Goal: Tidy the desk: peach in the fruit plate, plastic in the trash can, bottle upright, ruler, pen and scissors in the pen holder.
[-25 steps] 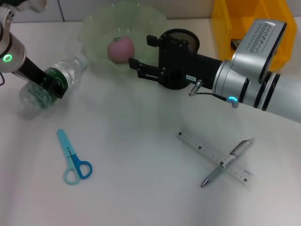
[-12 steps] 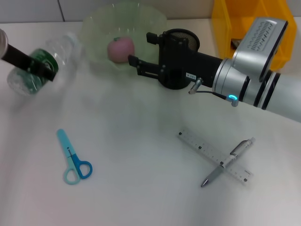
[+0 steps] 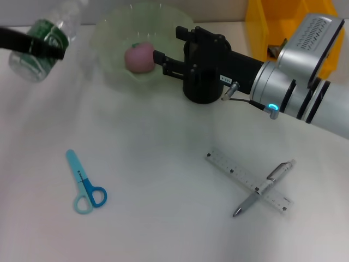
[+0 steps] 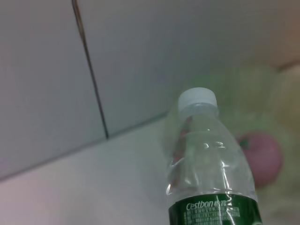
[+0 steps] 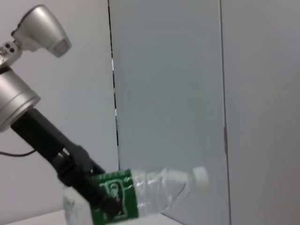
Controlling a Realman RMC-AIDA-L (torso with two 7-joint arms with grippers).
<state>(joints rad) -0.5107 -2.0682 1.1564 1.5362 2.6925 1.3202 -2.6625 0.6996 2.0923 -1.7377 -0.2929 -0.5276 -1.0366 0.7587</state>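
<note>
A clear bottle (image 3: 39, 38) with a green label hangs tilted in the air at the far left, its white cap (image 4: 198, 99) pointing up and back. My left gripper (image 3: 52, 49) is shut on its label; the right wrist view shows the same gripper (image 5: 96, 194) and bottle (image 5: 154, 187). The pink peach (image 3: 139, 58) lies in the green fruit plate (image 3: 112, 33). My right gripper (image 3: 170, 46) hovers open and holding nothing, between the plate and the black pen holder (image 3: 203, 90). Blue scissors (image 3: 84, 183), ruler (image 3: 245, 180) and pen (image 3: 264, 187) lie on the desk. Plastic is in view.
A yellow trash can (image 3: 289, 22) stands at the back right behind my right arm. The pen lies across the ruler at the front right. The scissors lie alone at the front left. A tiled wall rises behind the desk.
My left gripper has lifted the bottle off the desk, up and toward the far left, raising its neck. The right gripper has shifted slightly up and back.
</note>
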